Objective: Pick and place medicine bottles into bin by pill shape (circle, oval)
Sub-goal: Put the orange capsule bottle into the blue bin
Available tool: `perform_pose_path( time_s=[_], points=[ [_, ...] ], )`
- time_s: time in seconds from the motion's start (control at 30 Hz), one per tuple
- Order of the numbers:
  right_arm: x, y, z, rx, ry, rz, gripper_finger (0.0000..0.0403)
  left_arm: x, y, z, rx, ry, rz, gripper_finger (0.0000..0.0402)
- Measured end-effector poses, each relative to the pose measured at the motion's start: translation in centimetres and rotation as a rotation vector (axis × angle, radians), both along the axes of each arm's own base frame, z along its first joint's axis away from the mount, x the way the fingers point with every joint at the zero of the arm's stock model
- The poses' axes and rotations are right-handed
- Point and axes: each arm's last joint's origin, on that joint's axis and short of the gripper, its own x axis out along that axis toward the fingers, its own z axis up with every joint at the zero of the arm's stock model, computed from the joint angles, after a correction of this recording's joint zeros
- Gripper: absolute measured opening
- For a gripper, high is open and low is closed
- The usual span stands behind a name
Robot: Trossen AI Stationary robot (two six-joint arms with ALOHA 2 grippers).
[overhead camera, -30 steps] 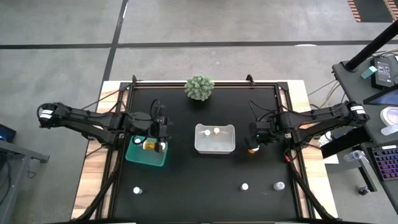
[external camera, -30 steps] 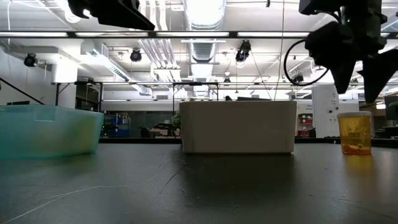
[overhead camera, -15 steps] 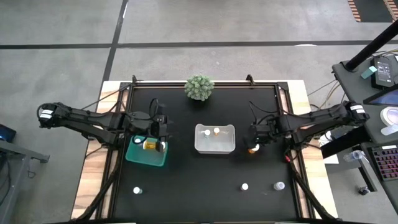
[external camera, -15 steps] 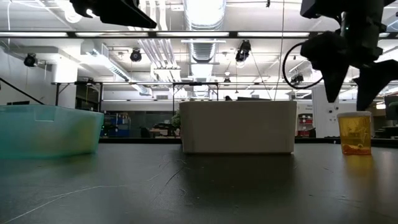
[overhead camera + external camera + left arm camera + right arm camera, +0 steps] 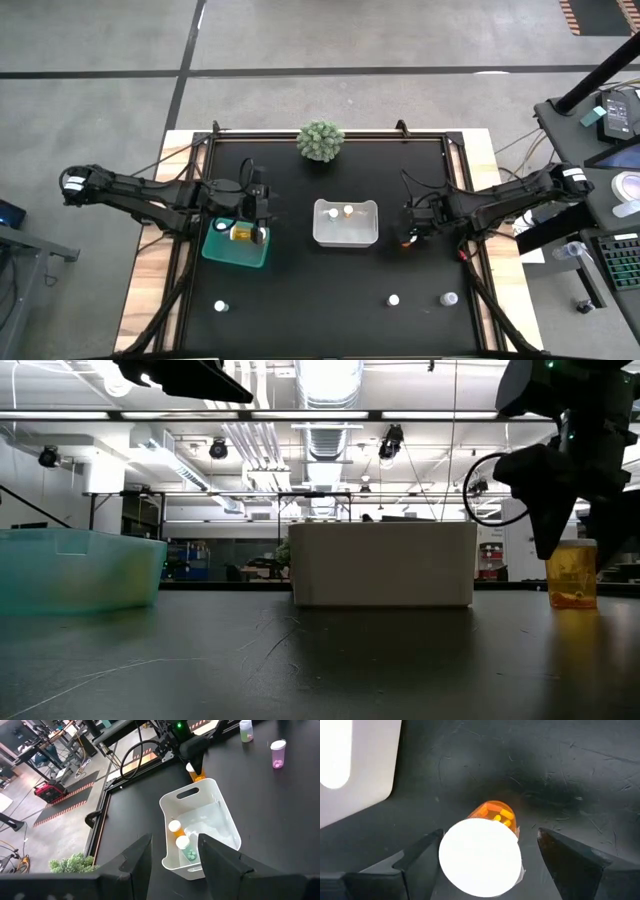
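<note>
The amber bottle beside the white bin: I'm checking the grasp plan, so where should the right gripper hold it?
Come straight down and close across the white cap or the neck just under it: the amber bottle stands upright, and the open right gripper already straddles it.

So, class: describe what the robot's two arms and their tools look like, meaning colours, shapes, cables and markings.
Both arms are dark, slim and jointed, each with a white band near its outer end. Loose black cables loop beside the wrists. The left tool ends in two flat, dark, wedge-shaped fingers; the right tool has matching dark, tapered fingers. A small green light glows on the right arm's wrist.
</note>
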Motion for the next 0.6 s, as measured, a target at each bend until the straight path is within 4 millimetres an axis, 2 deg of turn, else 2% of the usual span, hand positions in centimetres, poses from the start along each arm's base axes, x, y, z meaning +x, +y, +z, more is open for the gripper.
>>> perform_pose_path(
  time_s=[0.33, 0.6],
  points=[
    [0.02, 0.0, 0.01, -0.001, -0.002, 0.0, 0.0225, 0.0, 0.06, 0.03, 0.005, -0.004, 0.021, 0.0142],
    [0.15, 0.01, 0.69, -0.007, -0.019, 0.027, 0.0205, 0.0, 0.06, 0.02, -0.049, -0.013, 0.042, 0.0142]
  ],
)
